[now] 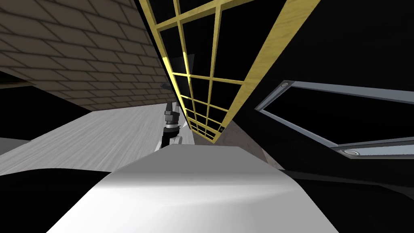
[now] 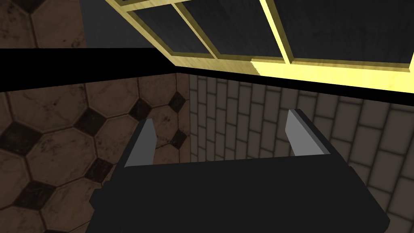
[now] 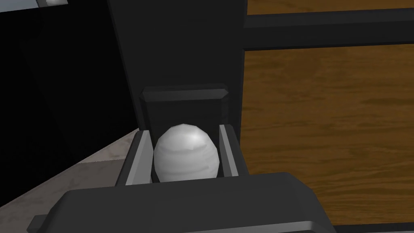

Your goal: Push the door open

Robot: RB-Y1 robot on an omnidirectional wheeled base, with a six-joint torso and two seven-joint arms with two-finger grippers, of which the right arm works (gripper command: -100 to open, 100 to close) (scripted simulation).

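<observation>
A tall door with a yellow frame and a grid of dark panes (image 1: 210,77) rises just ahead of me. My left arm (image 1: 171,119) reaches up beside the door's lower left edge. My left gripper (image 2: 220,133) is open with nothing between its fingers, and the yellow frame (image 2: 283,60) is close beyond them. My right gripper (image 3: 182,133) is shut on a round white knob (image 3: 186,155). The knob sits on a dark plate on a dark upright (image 3: 182,48), beside a brown wood-grain panel (image 3: 323,121).
A grey-brown brick wall (image 1: 81,48) stands to the left, above a pale floor (image 1: 101,133). A grey-framed dark panel (image 1: 283,105) lies to the right. Past the left fingers are octagonal brown floor tiles (image 2: 48,133) and the brick wall (image 2: 242,121).
</observation>
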